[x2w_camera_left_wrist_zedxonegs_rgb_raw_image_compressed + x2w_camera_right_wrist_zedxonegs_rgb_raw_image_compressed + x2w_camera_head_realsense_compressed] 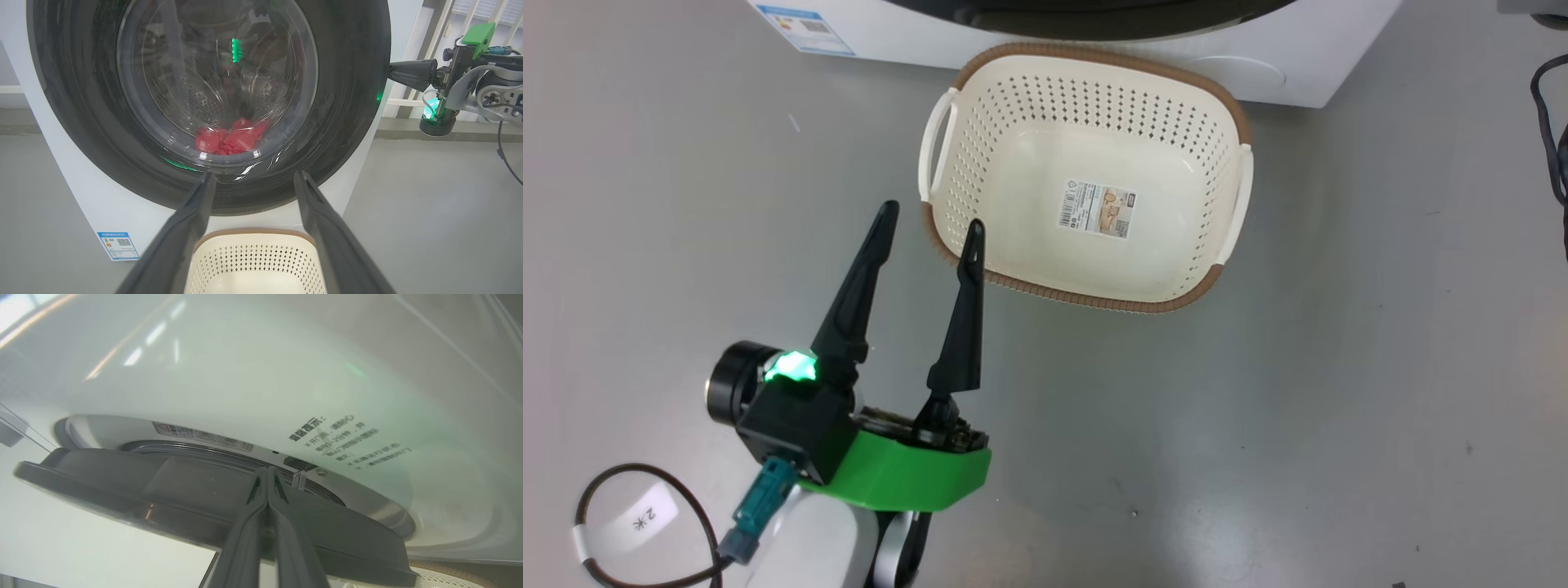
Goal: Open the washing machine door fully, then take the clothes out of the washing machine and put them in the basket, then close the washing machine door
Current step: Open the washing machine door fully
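— Head view?
— The left gripper (931, 216), fingers spread and empty, hovers beside the cream perforated plastic basket (1094, 51) on the grey floor (1339, 408), before the white washing machine (1307, 73).
— Left wrist view?
— The red clothes (231, 139) lie behind the round black-rimmed glass door (347, 106).
— Right wrist view?
— The right gripper (267, 470), fingers pressed together, points at the door's edge.

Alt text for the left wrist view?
Round black-rimmed washing machine door, red clothes visible behind its glass. Below, the left gripper, fingers open, frames the basket; the right gripper reaches the door's right edge.
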